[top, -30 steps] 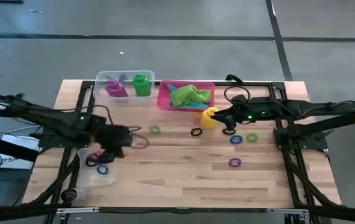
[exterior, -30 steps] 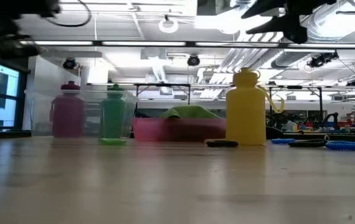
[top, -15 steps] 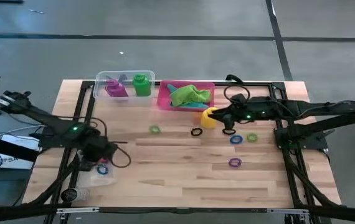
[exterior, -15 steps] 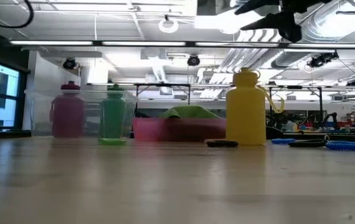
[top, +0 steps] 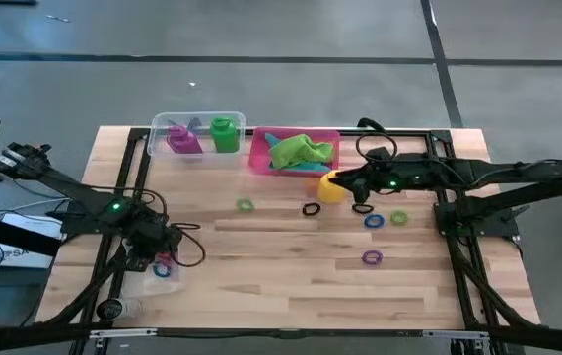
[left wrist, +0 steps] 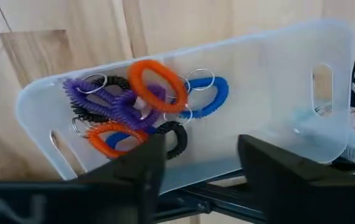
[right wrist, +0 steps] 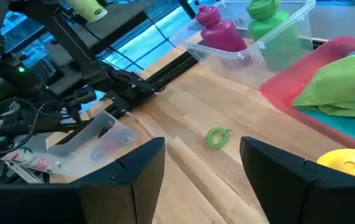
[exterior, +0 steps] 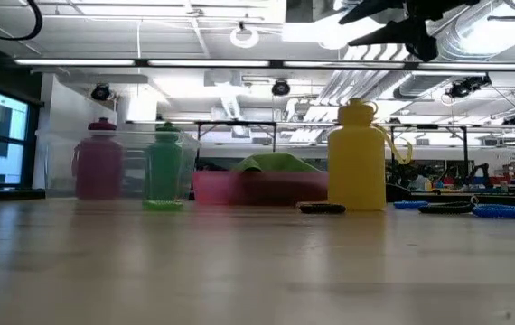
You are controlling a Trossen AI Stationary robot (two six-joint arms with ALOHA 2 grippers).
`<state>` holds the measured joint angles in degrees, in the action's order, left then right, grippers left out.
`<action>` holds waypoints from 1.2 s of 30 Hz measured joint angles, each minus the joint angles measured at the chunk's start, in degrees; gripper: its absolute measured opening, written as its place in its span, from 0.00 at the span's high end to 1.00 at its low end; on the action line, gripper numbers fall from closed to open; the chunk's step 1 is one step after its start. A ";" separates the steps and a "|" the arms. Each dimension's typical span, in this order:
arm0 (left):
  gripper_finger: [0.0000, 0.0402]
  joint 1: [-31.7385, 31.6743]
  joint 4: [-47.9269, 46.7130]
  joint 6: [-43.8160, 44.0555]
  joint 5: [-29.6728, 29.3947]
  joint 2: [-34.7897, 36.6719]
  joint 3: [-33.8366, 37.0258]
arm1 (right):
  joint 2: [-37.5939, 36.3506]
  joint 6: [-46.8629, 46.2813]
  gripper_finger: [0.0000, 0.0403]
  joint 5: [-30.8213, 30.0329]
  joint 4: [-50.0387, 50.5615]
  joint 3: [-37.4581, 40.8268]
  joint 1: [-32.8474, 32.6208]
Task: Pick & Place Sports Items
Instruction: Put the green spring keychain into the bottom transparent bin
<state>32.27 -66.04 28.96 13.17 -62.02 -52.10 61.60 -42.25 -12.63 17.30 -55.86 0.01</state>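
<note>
My left gripper is open and empty above a clear tub at the table's near left, which holds several coloured rings, an orange ring on top. My right gripper is open and empty just above the yellow bottle, which stands upright on the table. The purple bottle and green bottle stand in the far clear tub. The green cloth lies over the teal cloth in the pink tray.
Loose rings lie on the wood: a green one, a black one, a blue one, a purple one. The table's middle and near right are bare wood. Black frame rails run along both sides.
My left gripper has gone toward the table's near left corner and now hangs over the near tub. My right gripper has stayed above the yellow bottle.
</note>
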 joint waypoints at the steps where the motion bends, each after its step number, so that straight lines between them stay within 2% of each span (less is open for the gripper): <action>1: 0.56 -0.23 0.00 0.18 0.02 0.00 0.00 | 0.00 0.01 0.59 -0.27 0.00 0.00 0.00; 7: 0.49 -1.43 -0.48 3.51 -0.48 0.00 -0.02 | 0.00 -0.01 0.59 -0.52 0.00 0.00 0.00; 14: 0.49 -5.78 -0.56 6.57 -10.28 0.00 -0.02 | -0.02 -0.01 0.59 -0.52 0.01 0.00 0.00; 22: 0.49 -15.22 2.31 7.23 -10.38 0.00 -0.02 | -0.02 0.17 0.59 -0.50 0.02 0.00 0.00; 30: 0.49 -27.07 8.75 13.69 -10.75 0.00 -0.02 | -0.02 0.45 0.59 -0.35 0.04 0.00 0.00; 36: 0.49 -35.88 15.62 19.61 -17.37 -0.34 -0.02 | -0.02 0.45 0.59 -0.35 0.04 0.00 0.00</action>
<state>-3.61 -50.42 48.57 -4.20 -62.35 -52.12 61.58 -41.80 -12.97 17.34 -55.86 0.01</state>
